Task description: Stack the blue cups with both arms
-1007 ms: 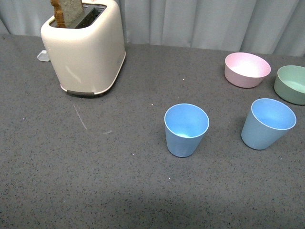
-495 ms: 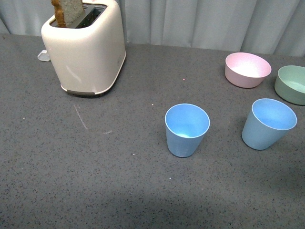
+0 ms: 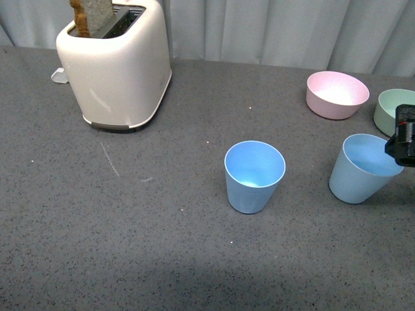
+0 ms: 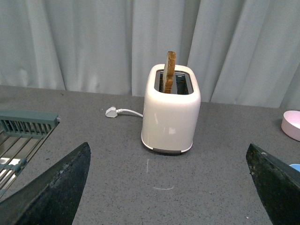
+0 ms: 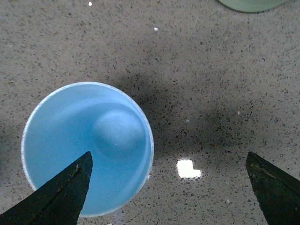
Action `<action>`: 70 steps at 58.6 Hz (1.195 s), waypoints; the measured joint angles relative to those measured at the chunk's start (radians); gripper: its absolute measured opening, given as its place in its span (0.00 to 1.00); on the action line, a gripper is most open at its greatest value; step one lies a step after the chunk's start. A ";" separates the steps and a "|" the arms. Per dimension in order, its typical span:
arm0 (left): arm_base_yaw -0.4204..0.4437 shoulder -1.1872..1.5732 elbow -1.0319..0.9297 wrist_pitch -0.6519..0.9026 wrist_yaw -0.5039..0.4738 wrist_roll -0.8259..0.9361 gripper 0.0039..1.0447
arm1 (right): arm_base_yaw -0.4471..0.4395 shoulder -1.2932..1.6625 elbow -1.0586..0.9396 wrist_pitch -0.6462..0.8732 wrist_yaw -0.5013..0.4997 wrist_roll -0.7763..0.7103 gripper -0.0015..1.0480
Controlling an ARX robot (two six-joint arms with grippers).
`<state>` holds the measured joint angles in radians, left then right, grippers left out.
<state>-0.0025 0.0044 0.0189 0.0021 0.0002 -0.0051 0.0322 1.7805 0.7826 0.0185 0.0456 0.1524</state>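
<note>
Two light blue cups stand upright on the grey table. One cup (image 3: 254, 175) is at the middle. The other cup (image 3: 363, 168) is at the right, and it shows from above in the right wrist view (image 5: 86, 147). My right gripper (image 5: 168, 187) is open and empty above the table; one finger hangs over that cup's rim, the other is off to its side. Only a black part of the right arm (image 3: 403, 144) shows at the front view's right edge. My left gripper (image 4: 171, 187) is open and empty, well back from the cups. It does not show in the front view.
A cream toaster (image 3: 117, 65) with a bread slice stands at the back left, its plug (image 4: 111, 111) beside it. A pink bowl (image 3: 336, 94) and a pale green bowl (image 3: 397, 113) sit at the back right. A metal rack (image 4: 21, 136) shows in the left wrist view.
The right arm has come into the front view at the right edge, over the right cup. The cups have not moved.
</note>
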 joint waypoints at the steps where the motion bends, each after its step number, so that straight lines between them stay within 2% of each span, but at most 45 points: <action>1: 0.000 0.000 0.000 0.000 0.000 0.000 0.94 | 0.000 0.013 0.009 -0.005 0.000 0.006 0.91; 15: 0.000 0.000 0.000 0.000 0.000 0.000 0.94 | 0.000 0.121 0.074 -0.022 -0.021 0.074 0.91; 17: 0.000 0.000 0.000 0.000 0.000 0.000 0.94 | 0.000 0.127 0.078 -0.022 -0.021 0.084 0.87; 36: 0.000 0.000 0.000 0.000 0.000 0.000 0.94 | -0.001 0.142 0.083 -0.002 -0.028 0.107 0.43; 49: 0.000 0.000 0.000 0.000 0.000 0.000 0.94 | -0.015 0.139 0.090 -0.030 -0.047 0.136 0.01; 55: 0.000 0.000 0.000 0.000 0.000 0.000 0.94 | -0.020 0.132 0.100 -0.056 -0.067 0.161 0.01; 70: 0.000 0.000 0.000 0.000 0.000 0.000 0.94 | -0.001 0.031 0.125 -0.144 -0.283 0.259 0.01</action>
<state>-0.0025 0.0044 0.0189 0.0021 0.0002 -0.0048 0.0315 1.8114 0.9077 -0.1257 -0.2375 0.4114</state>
